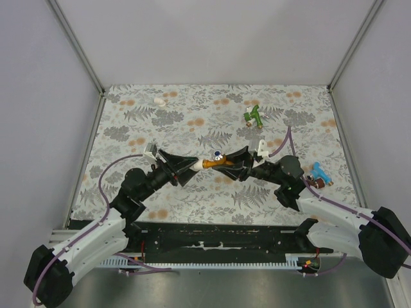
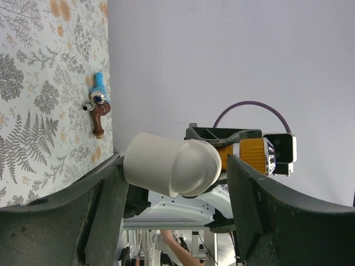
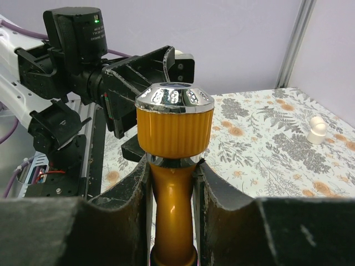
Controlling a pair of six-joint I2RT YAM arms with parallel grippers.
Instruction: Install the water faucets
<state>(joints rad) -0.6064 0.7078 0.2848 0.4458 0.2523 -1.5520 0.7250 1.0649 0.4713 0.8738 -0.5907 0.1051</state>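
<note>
The orange faucet (image 1: 212, 163) is held in the air over the middle of the mat. My right gripper (image 1: 226, 162) is shut on its neck (image 3: 173, 210), just below the ribbed orange knob with a chrome cap (image 3: 175, 119). A white elbow fitting (image 2: 172, 164) sits on the faucet's far end. My left gripper (image 1: 191, 165) stands around the fitting: the left finger (image 2: 105, 210) touches it, and a narrow gap shows at the right finger (image 2: 260, 210). The green faucet (image 1: 254, 116) lies at the back right. The blue faucet (image 1: 319, 172) and the dark red faucet (image 1: 316, 183) lie together at the right edge.
A second white fitting (image 1: 159, 101) lies at the back left of the floral mat (image 1: 192, 122), and it also shows in the right wrist view (image 3: 317, 129). White walls with metal posts (image 1: 77, 38) close in three sides. Both arms meet head-on at mid-table.
</note>
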